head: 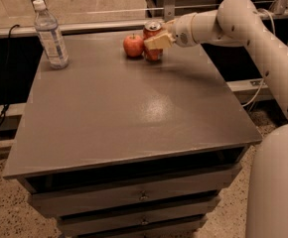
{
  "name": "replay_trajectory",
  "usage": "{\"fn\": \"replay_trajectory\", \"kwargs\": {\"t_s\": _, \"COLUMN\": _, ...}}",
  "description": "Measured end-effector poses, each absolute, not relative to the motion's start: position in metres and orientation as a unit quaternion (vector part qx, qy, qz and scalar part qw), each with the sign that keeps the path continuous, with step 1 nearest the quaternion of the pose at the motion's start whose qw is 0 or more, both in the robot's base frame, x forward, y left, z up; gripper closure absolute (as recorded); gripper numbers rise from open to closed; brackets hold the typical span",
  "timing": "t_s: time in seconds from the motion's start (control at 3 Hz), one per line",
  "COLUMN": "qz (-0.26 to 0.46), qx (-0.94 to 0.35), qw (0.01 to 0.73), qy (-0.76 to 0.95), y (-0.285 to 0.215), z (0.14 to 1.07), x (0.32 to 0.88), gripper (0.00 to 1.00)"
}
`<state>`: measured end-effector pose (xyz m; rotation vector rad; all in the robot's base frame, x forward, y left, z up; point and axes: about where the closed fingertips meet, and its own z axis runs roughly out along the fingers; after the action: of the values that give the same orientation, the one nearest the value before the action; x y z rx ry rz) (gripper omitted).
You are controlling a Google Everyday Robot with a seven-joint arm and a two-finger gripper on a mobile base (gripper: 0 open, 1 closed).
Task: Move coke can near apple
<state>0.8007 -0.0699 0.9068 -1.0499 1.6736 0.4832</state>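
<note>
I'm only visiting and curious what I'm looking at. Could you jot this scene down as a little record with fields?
gripper: at the far side of the table, jaws opening around the coke can
coke can: upright, right beside the apple; I cannot tell whether they touch
apple: on the far side of the table, just picture-left of the can
water bottle: upright at the far picture-left corner, well apart from the others
table: grey top

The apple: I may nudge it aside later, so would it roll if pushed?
Likely rolls: the apple is round and sits free on the flat table. Probably firm. It might bump the coke can the gripper is releasing just beside it.
</note>
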Motion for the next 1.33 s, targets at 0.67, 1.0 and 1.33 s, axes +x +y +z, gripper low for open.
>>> {"fn": "replay_trajectory", "kwargs": {"t_s": 0.67, "qz": 0.199, "qx": -0.431, "qw": 0.526, "qy": 0.705, "y": -0.076, "z": 0.905, "x": 0.798, "gripper": 0.00}}
{"fn": "replay_trajectory", "kwargs": {"t_s": 1.0, "qz": 0.199, "qx": -0.428, "qw": 0.529, "qy": 0.705, "y": -0.088, "z": 0.912, "x": 0.787, "gripper": 0.00}}
{"fn": "replay_trajectory", "kwargs": {"t_s": 1.33, "qz": 0.210, "qx": -0.421, "qw": 0.542, "qy": 0.696, "y": -0.152, "z": 0.942, "x": 0.727, "gripper": 0.00}}
